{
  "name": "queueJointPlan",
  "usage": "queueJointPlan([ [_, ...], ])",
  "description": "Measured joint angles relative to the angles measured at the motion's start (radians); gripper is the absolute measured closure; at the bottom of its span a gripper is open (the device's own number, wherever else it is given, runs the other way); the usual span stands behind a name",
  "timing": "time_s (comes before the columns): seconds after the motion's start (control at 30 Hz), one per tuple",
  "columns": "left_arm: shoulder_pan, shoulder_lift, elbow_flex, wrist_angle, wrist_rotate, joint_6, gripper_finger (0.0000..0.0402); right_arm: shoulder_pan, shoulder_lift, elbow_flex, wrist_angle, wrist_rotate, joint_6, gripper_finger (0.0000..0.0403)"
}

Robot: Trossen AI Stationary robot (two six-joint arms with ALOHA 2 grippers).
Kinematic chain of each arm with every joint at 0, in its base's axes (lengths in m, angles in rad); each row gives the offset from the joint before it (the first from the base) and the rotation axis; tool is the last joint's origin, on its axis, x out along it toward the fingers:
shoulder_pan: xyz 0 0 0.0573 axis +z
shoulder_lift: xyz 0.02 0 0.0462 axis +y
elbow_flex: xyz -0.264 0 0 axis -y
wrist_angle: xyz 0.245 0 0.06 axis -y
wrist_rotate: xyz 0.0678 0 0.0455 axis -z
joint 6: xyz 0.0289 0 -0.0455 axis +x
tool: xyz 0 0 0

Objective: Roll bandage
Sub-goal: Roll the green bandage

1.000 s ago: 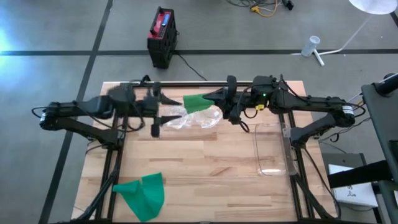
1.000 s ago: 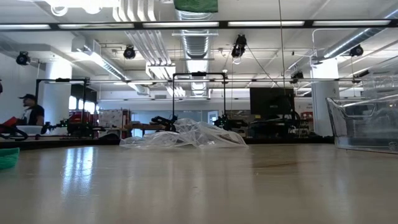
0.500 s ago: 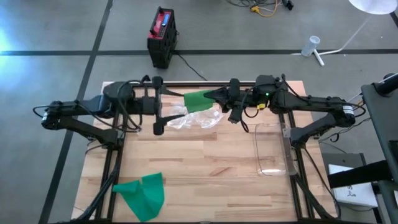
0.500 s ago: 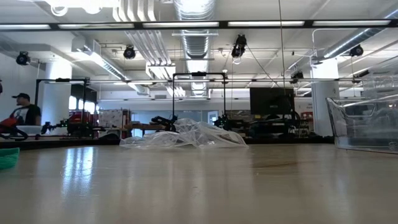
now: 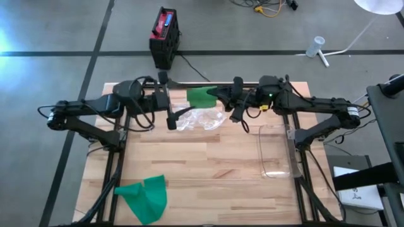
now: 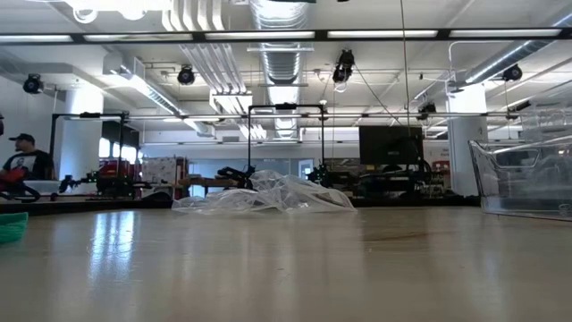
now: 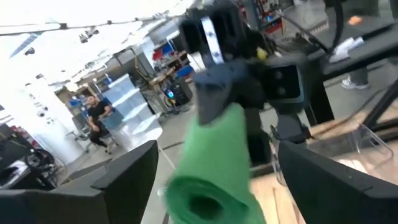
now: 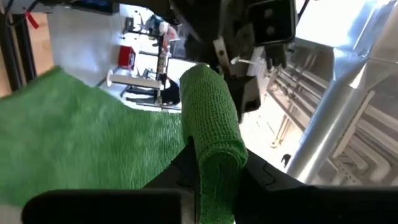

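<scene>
A green bandage (image 5: 201,98), partly rolled into a tube (image 8: 211,118) with a loose flap (image 8: 74,143) spreading from it, is held above the table's far middle by my shut right gripper (image 5: 221,96). My left gripper (image 5: 172,101) faces it from the left, open wide. In the left wrist view its fingers (image 7: 124,180) stand on either side of the tube's free end (image 7: 208,186) without touching it. A second green bandage (image 5: 144,197) lies crumpled at the table's near left corner. My right gripper pinches the tube's end (image 8: 217,163) between its two fingers, coming in level from the table's right. The tube sticks out past the fingers toward the left arm, lifted clear of the table. The loose flap spreads from its side.
A crumpled clear plastic bag (image 5: 202,120) lies on the table under the two grippers. A clear plastic bin (image 5: 274,151) stands at the right. The wooden table top (image 5: 208,183) is bare in the middle and near side. A person (image 6: 20,161) shows far back in the room.
My left gripper has moved toward the table's right, closer to the bandage, has risen a little and rolled, and has opened wider. My right gripper has stayed in place but rolled its wrist, turning the bandage, whose flap now looks shorter from above.
</scene>
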Motion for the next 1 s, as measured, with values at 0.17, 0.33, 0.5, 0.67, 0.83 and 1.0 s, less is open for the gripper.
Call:
queueJointPlan([
  [0.17, 0.0, 0.015, 0.03, 0.01, 0.011, -0.004, 0.0082, 0.002, 0.0, 0.0, -0.007, -0.004, 0.0, 0.0357],
  [0.33, 0.002, 0.06, 0.041, -0.01, 0.0, -0.065, 0.0092, 0.002, 0.0, 0.0, -0.007, -0.005, -0.001, 0.0357],
  [0.5, 0.01, 0.068, 0.068, -0.032, -0.013, -0.157, 0.011, 0.003, 0.0, 0.0, -0.012, -0.012, -0.007, 0.0357],
  [0.67, 0.017, 0.067, 0.095, -0.113, -0.013, -0.231, 0.0133, 0.006, 0.0, 0.0, -0.014, -0.032, -0.05, 0.0357],
  [0.83, 0.022, 0.068, 0.098, -0.126, 0.065, -0.241, 0.0149, 0.011, 0.0, 0.0, -0.007, -0.064, -0.052, 0.0357],
  [1.0, 0.024, 0.068, 0.097, -0.125, 0.079, -0.241, 0.0166, 0.011, 0.0, 0.0, -0.006, -0.065, -0.052, 0.0357],
])
